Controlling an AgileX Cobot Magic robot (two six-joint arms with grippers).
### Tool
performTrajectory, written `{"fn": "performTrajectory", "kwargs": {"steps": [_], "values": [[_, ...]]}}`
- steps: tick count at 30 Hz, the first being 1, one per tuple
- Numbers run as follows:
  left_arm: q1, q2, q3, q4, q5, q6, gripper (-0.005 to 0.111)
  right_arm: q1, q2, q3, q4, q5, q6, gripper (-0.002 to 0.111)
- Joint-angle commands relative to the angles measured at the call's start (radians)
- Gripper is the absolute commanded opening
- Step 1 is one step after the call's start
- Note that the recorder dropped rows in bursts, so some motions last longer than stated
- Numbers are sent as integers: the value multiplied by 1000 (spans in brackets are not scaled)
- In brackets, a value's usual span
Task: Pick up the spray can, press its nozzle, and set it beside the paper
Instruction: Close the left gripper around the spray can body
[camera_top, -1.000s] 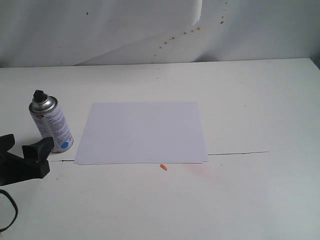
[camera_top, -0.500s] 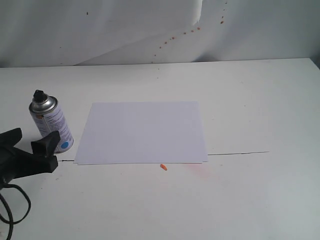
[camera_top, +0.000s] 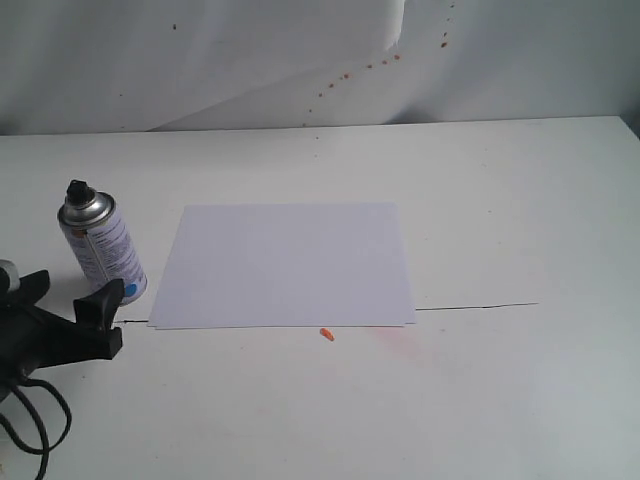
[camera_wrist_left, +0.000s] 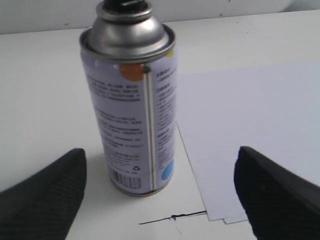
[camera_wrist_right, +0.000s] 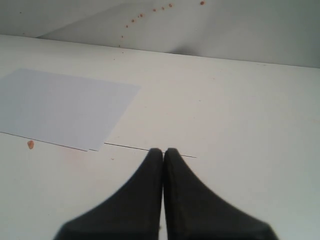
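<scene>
Left hand (camera_top: 70, 290) at lower left of exterior frame, fingers spread wide, holding nothing. Small silver metal spray can with white-and-blue label (camera_top: 100, 240) stands upright on white worktop (camera_top: 500, 200) at left of frame, black plastic nozzle (camera_top: 79, 188) on top, just beside left edge of large flat white paper sheet (camera_top: 290, 265). Can straight ahead of hand, centred on gap, not yet between fingers; long axis vertical, side-on grasp likely suits. Left arm nearer; right hand (camera_wrist_right: 163, 152) pressed together, empty. Versus one second ago: left hand further right in frame, closer to can; can, paper unmoved.

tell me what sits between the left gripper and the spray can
Nothing: only bare table separates the open left gripper from the spray can, as the left wrist view shows.
</scene>
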Motion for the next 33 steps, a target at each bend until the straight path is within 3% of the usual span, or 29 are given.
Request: {"fn": "performTrajectory", "kwargs": {"steps": [1,7,33], "values": [[68,44,-25,43,-29,1,76,4,-6,4,4,-3,-1,0],[109,65,-77,111,-27,1,76,4,-6,4,4,-3,-1,0],[111,289,-269,138,-34,-50,76,4,-6,4,4,-3,-1,0]]}}
